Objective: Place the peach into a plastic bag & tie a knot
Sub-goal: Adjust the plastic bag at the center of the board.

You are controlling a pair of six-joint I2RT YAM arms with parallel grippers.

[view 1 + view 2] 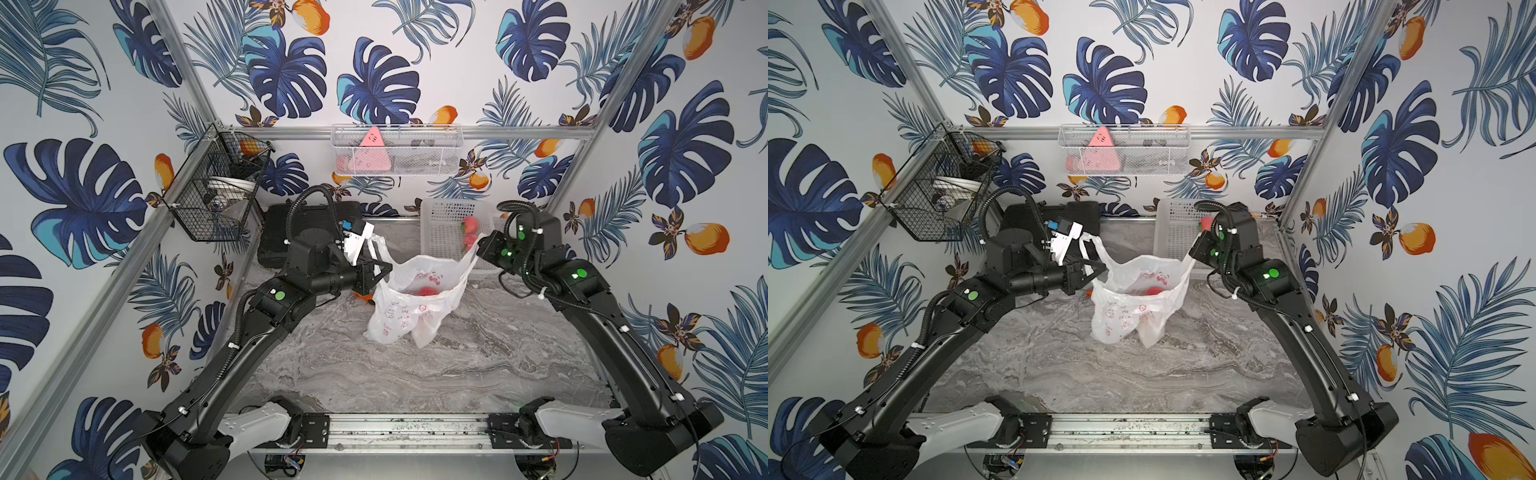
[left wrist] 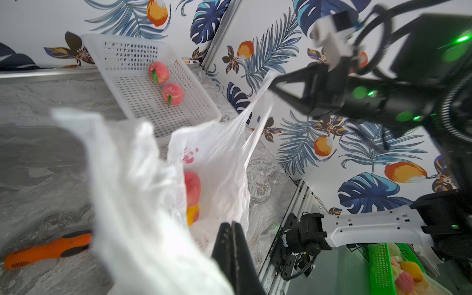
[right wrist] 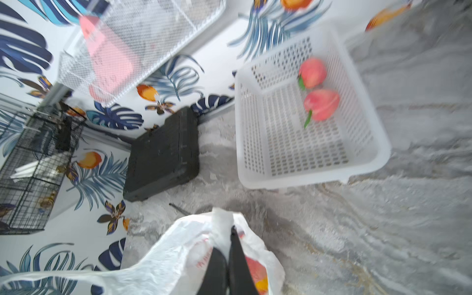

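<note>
The bag (image 1: pixel 409 303) stands mid-way across the desk (image 1: pixel 415 374), mouth pulled wide: left handle looped over the left gripper, right jaws pinching the taut right handle. The peach (image 1: pixel 424 291) is inside. The basket (image 1: pixel 440 224) crowds the back edge, with open room toward the front. The red print is unreadable.

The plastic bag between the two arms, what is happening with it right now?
Both arms hold the plastic bag open on the marble table. One handle is looped around the left gripper, and the right fingers are shut on the other handle, which is pulled taut. One peach already lies inside the bag. Two more peaches lie in the white basket behind it. The handles are apart, so no knot is tied yet.
</note>
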